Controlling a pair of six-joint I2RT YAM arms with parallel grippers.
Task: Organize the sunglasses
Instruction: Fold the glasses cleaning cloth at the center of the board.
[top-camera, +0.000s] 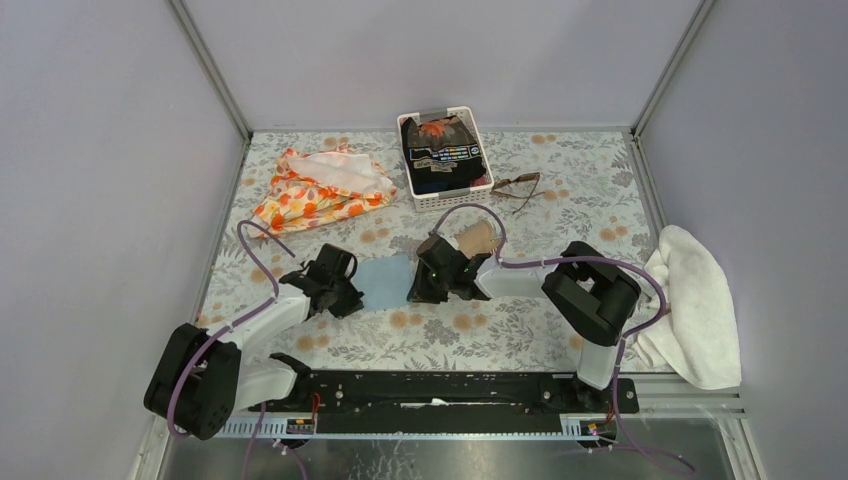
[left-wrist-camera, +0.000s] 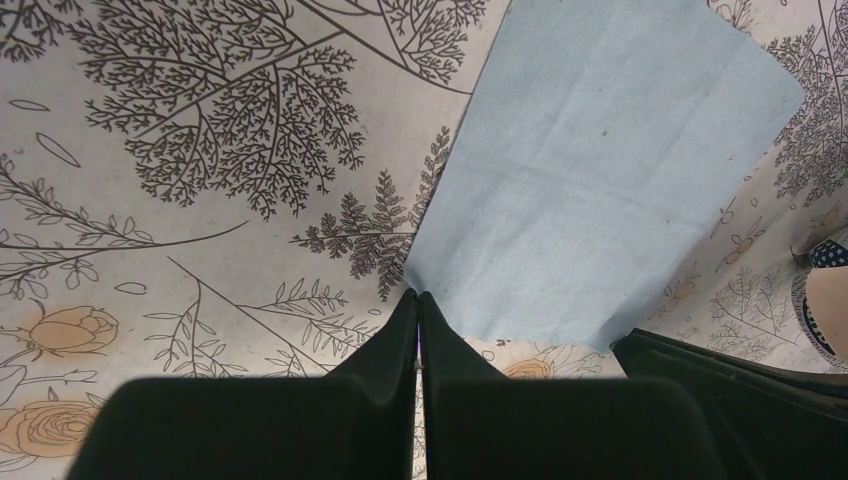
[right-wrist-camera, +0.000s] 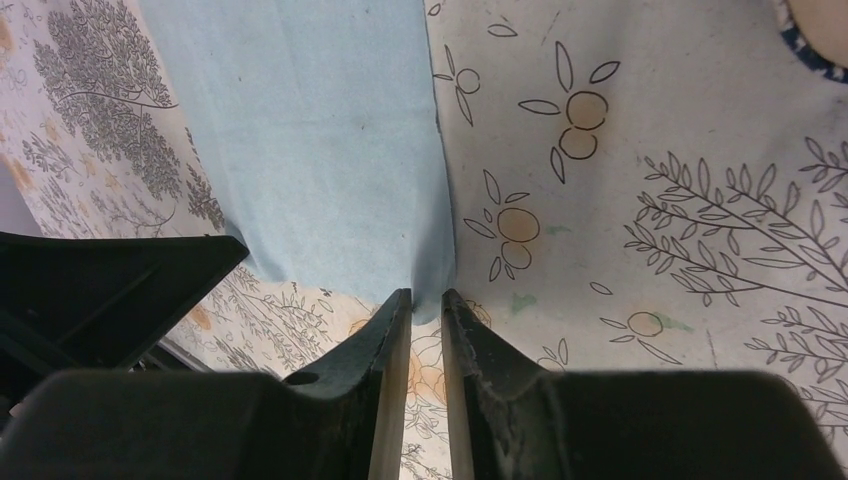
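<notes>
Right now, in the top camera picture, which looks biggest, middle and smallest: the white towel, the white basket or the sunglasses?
1. white towel, though it lies nearer the camera
2. white basket
3. sunglasses, clearly smallest

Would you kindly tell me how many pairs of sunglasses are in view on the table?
1. The sunglasses lie at the far side of the table, just right of the white basket. More could be hidden inside it.
</notes>
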